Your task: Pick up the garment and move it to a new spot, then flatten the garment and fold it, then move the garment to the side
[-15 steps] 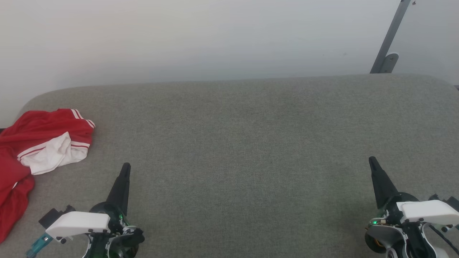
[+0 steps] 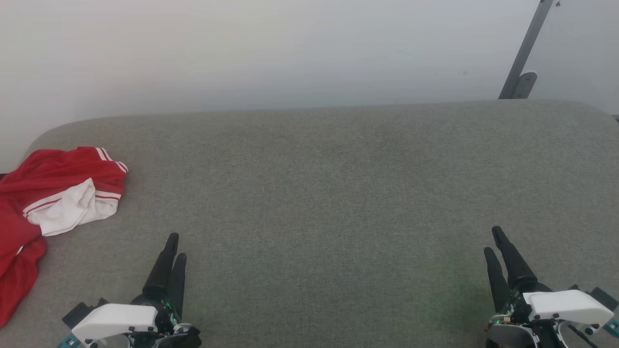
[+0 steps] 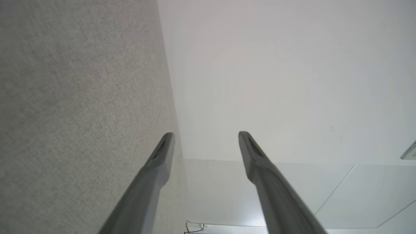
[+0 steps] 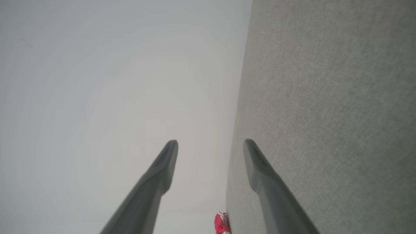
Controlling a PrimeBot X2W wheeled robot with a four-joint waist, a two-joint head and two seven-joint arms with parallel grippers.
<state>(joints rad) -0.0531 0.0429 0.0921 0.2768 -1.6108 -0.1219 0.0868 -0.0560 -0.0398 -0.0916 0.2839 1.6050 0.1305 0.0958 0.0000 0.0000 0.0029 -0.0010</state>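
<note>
Lying crumpled at about 9 o'clock in the head view, the garment rests on the left end of the grey fabric surface. It is red, with a white patch and red-and-white striped trim showing, and part of it runs off the picture's left edge.

At 7 o'clock the left gripper points its two dark fingers toward 12 o'clock, well apart from the garment. The left wrist view shows the left gripper with its fingers parted by a clear gap and nothing held between them. Fabric lies toward 9 o'clock in that view and the pale wall toward 3 o'clock.

At 5 o'clock in the head view the right gripper likewise points toward 12 o'clock, over bare fabric. In the right wrist view the right gripper has its fingers spread by a like gap — empty. The fabric there lies toward 3 o'clock and the wall toward 9 o'clock. A small red-and-white piece of the garment shows at 6 o'clock, at the fabric's edge.

Beyond the surface in the head view, the wall spans 12 o'clock — a grey metal bar slants across it at 1 o'clock.
</note>
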